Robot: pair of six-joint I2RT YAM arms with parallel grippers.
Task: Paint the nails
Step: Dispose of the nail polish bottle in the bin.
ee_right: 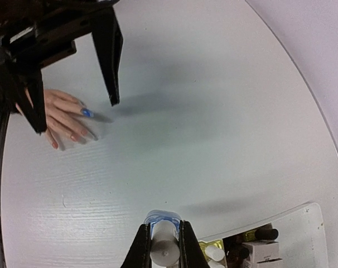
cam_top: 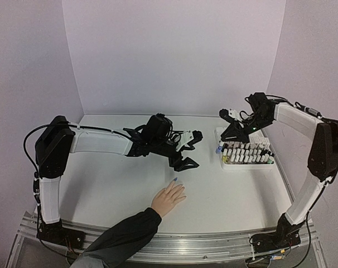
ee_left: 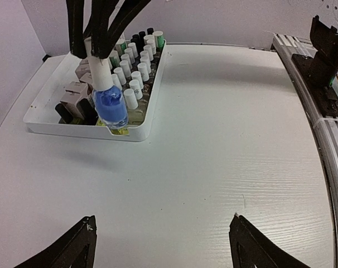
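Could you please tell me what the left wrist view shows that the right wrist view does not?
Only the left wrist view shows the full rows of capped bottles in the tray and the right arm's base. Only the right wrist view shows the hand, with one blue nail. Both show the blue bottle clamped at its cap by the right gripper, the open left gripper and the white table.

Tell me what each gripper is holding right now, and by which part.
The right gripper holds a blue polish bottle by its white cap. The left gripper is open and holds nothing.
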